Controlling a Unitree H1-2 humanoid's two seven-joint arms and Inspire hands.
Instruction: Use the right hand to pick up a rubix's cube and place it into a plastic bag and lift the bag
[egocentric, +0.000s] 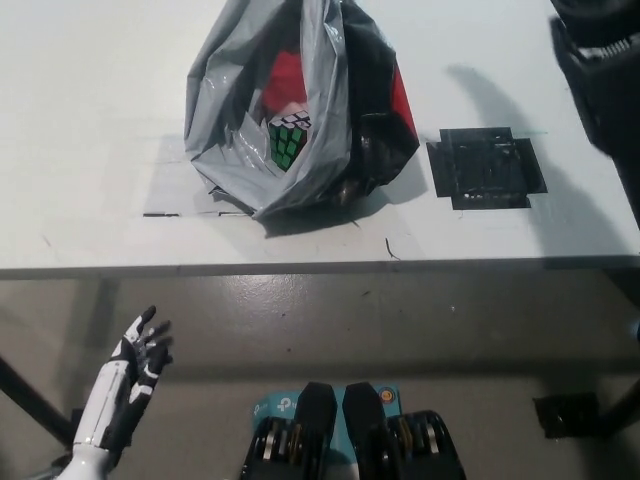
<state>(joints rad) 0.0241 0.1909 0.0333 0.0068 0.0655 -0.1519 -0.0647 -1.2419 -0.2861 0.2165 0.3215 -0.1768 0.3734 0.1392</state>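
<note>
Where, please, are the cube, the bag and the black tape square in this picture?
cube (287, 140), head view, on its green-and-white face showing through the bag's opening.
bag (225, 85), head view, on its grey left wall.
tape square (485, 167), head view, on its middle.

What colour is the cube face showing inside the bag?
Mostly green and white squares on the Rubik's cube, seen in the head view.

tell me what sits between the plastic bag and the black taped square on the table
Nothing: in the head view only bare white table separates the plastic bag from the black taped square to its right.
</note>
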